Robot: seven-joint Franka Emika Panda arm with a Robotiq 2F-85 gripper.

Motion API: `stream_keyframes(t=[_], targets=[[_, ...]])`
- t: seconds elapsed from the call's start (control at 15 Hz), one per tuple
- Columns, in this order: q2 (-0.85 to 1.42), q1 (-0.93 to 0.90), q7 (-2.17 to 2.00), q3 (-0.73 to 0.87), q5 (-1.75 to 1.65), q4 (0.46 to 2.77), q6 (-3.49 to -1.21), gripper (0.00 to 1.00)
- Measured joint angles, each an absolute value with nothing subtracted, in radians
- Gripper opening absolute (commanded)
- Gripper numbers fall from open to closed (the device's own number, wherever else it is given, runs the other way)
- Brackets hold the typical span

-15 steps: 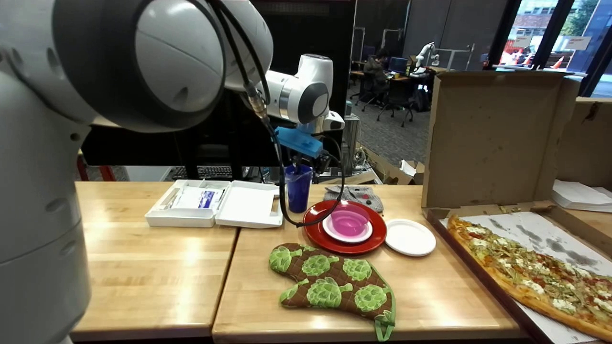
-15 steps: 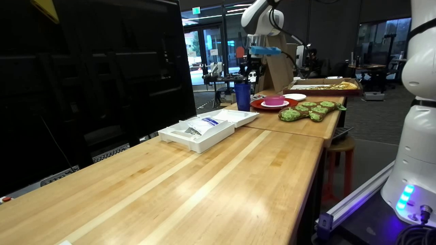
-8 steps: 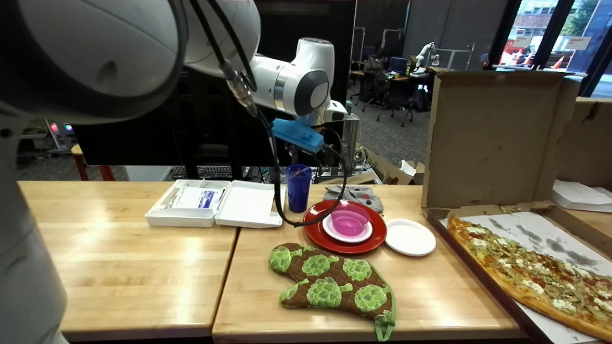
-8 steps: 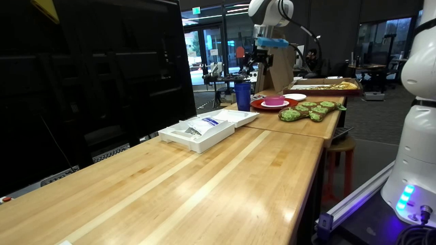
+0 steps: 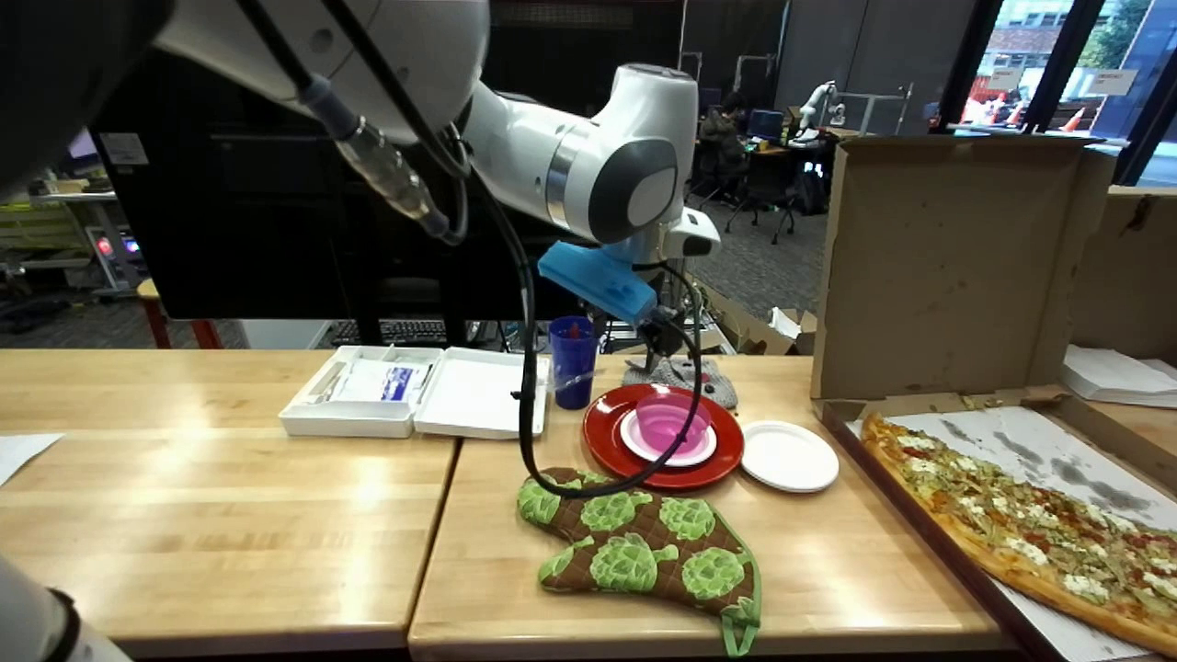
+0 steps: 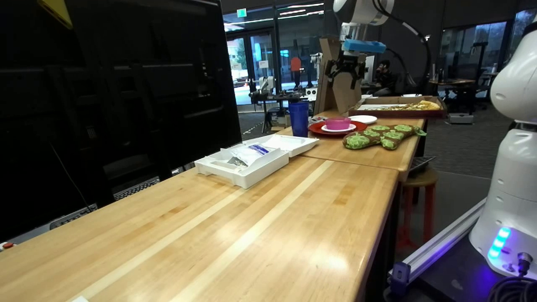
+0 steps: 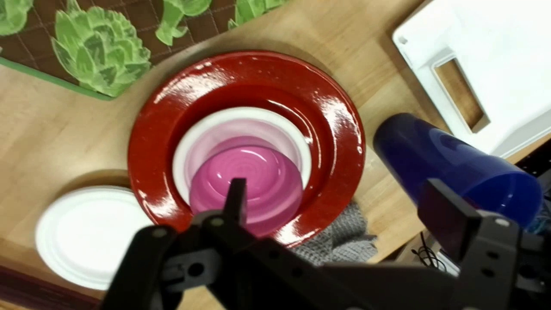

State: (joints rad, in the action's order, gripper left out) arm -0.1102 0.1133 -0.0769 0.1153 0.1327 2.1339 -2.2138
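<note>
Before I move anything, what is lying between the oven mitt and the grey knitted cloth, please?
A red plate, bearing a small white plate with a pink bowl on top. This shows in the wrist view and both exterior views.

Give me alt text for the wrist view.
An open, empty gripper spans the bottom of the picture, partly blocking the view of a pink bowl on a small white plate on a larger red plate. At right are a blue cup and part of a white case; at left, part of an artichoke-print oven mitt above a second white plate.
</note>
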Motion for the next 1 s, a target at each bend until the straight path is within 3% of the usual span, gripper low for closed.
stream_keyframes(t=[1.0], targets=[[-0.112,0.128,-0.039,0.146,0.247,2.213,-2.261,1.0]])
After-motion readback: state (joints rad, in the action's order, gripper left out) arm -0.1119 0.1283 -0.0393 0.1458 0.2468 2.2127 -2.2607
